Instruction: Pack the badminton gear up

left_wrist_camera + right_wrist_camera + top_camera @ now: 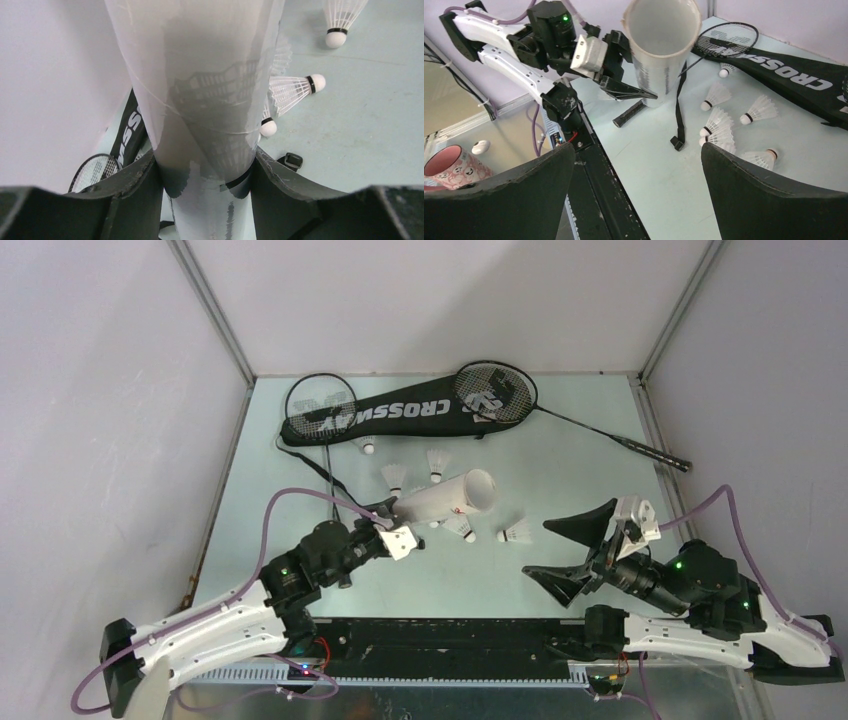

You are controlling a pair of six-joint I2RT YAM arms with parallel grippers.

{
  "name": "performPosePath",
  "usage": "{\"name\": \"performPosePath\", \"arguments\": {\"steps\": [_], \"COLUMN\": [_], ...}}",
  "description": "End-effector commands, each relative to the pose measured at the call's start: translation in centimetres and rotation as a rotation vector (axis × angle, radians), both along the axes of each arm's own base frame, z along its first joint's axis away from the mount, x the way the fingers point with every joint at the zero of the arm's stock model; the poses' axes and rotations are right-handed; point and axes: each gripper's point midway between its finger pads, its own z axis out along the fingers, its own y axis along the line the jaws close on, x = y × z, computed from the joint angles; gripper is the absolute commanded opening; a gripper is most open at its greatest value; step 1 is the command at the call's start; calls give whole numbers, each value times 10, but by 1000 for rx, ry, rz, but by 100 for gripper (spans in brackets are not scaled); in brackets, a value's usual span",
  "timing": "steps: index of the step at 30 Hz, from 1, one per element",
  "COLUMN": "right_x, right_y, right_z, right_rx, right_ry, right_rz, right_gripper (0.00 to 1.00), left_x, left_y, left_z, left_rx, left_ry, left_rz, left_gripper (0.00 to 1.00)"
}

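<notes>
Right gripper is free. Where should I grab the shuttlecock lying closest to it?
Take the shuttlecock at its cork end, just where the feathers narrow. Come down from above with the open right gripper, closing across the shuttlecock's long axis. It lies on its side, so the top is the open approach. The cork is the firm part, while the flared feather skirt would likely crush or slip.

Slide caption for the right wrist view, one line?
Left pincer grips the white tube, its open end facing the camera; shuttlecocks lie loose beside the black bag.
</notes>
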Motion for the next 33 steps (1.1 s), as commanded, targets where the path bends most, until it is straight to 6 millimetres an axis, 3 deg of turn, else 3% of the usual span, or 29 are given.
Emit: {"name": "performPosePath", "arguments": {"steps": [1,8,20,28,33], "right_x": [-9,-11,5,12,15], "right_y": [-6,0,50,64,75], "right_z": [20,31,30,61,66], "right_rx": [35,48,-133,-91,-103], "right_ry": [-53,-48,45,-5,-9], "right_rz": [49,66,24,12,14], "right_gripper": [99,97,93,90,88], "left_x": [14,16,14,7,5], "left_y": [10,16,13,9,7], "left_z": [20,21,15,10,8], "left_rx": [-52,-59,-35,-11,-1], "left_ry": [-71,-82,-59,-57,-52], "left_rz": [92,125,106,49,28], "left_gripper": [0,0,0,0,0]}}
